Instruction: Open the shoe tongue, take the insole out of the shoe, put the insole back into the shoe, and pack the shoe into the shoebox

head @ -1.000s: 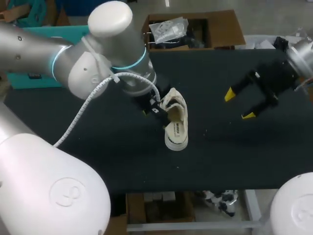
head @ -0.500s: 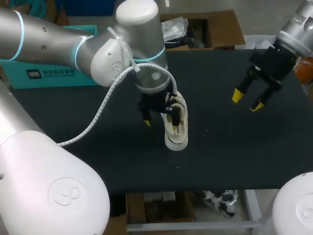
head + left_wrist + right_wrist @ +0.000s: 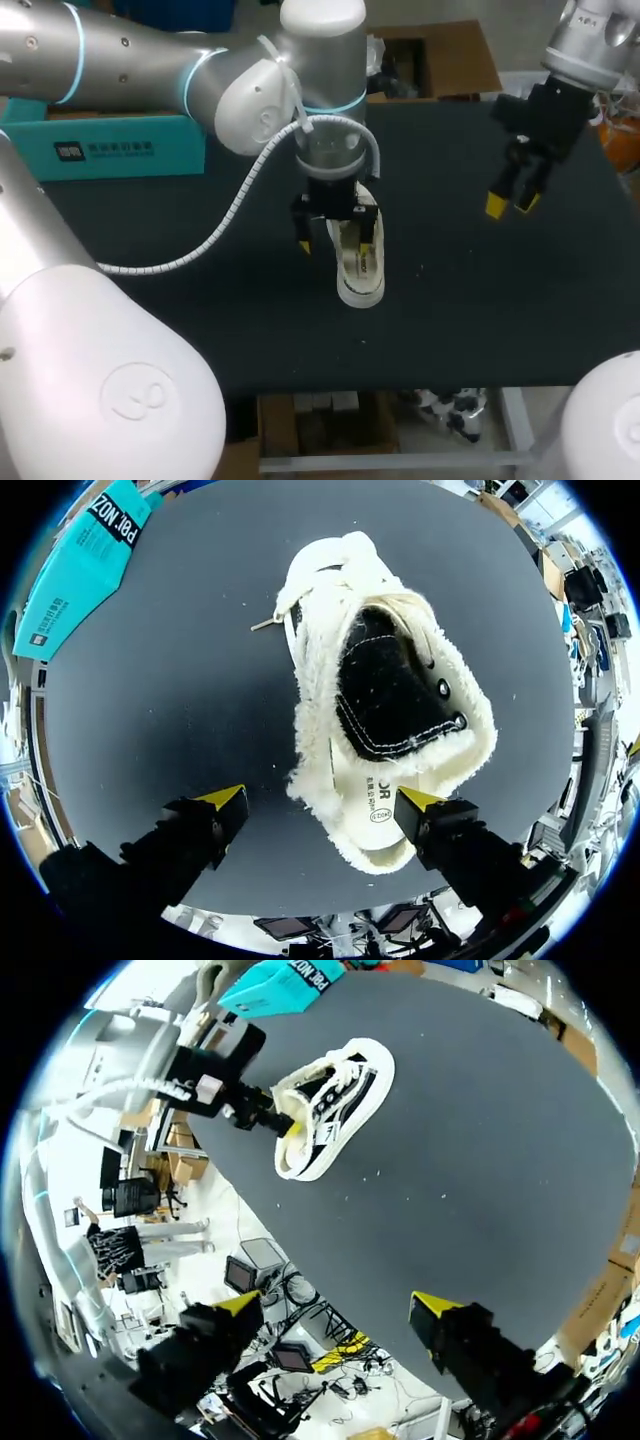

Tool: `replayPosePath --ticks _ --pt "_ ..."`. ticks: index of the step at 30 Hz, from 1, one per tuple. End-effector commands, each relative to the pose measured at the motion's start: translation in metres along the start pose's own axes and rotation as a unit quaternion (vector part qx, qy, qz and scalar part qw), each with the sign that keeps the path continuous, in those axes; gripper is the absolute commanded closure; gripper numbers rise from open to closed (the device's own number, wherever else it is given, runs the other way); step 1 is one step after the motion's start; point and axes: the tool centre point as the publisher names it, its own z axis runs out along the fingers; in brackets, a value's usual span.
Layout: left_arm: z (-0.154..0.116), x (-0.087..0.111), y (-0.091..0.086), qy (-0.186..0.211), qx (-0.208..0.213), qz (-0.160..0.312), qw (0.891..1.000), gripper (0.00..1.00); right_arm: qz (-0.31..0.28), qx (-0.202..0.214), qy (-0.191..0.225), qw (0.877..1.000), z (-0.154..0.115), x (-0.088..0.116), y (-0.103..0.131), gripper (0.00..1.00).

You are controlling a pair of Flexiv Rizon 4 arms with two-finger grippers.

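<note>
On the middle of the dark bench (image 3: 200,330) sits the white fluffy shoe (image 3: 358,270), its opening facing up. The left gripper (image 3: 335,248) hangs right over it with fingers apart, one yellow tip over the shoe's opening and the other over bare bench. The right gripper (image 3: 510,205) hangs well off to the right, fingers apart, holding nothing. A teal shoebox (image 3: 120,150) sits at the far left edge.

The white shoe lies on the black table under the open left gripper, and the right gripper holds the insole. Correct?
No. The right gripper holds nothing: the right wrist view shows its fingers open and empty. The white shoe does lie on the black table under the open left gripper.
</note>
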Motion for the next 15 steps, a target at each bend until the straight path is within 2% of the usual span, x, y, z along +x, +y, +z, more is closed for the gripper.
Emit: replayPosePath --ticks 1,2,6,7,8,10,13,14,15 --pt "0.002 0.001 -0.005 -0.008 -0.001 -0.010 1.000 0.20 -0.029 -0.006 -0.008 1.000 0.001 -0.002 -0.006 0.00" --pt "0.003 0.000 -0.006 -0.011 0.000 -0.017 1.000 0.31 -0.041 -0.004 -0.014 0.999 0.002 -0.003 -0.009 0.00" --pt "0.005 -0.005 -0.011 -0.009 -0.001 -0.029 1.000 0.43 -0.071 -0.003 -0.028 0.997 0.003 -0.006 -0.015 0.00" --pt "0.006 -0.007 -0.013 -0.011 -0.001 -0.035 0.999 0.51 -0.076 0.000 -0.032 0.997 0.003 -0.007 -0.015 0.00" --pt "0.007 -0.008 -0.014 -0.009 0.001 -0.038 0.999 0.52 -0.081 0.005 -0.037 0.996 0.003 -0.007 -0.016 0.00" --pt "0.008 -0.011 -0.015 -0.012 0.003 -0.045 0.999 0.62 -0.091 0.010 -0.047 0.995 0.003 -0.007 -0.017 0.00" --pt "0.008 -0.013 -0.018 -0.010 0.005 -0.049 0.999 0.81 -0.115 0.016 -0.063 0.991 0.003 -0.007 -0.021 0.00" --pt "0.008 -0.013 -0.018 -0.010 0.005 -0.050 0.999 1.00 -0.124 0.018 -0.068 0.990 0.003 -0.007 -0.022 0.00" --pt "0.008 -0.013 -0.019 -0.010 0.005 -0.051 0.999 1.00 -0.136 0.021 -0.075 0.988 0.003 -0.008 -0.024 0.00"
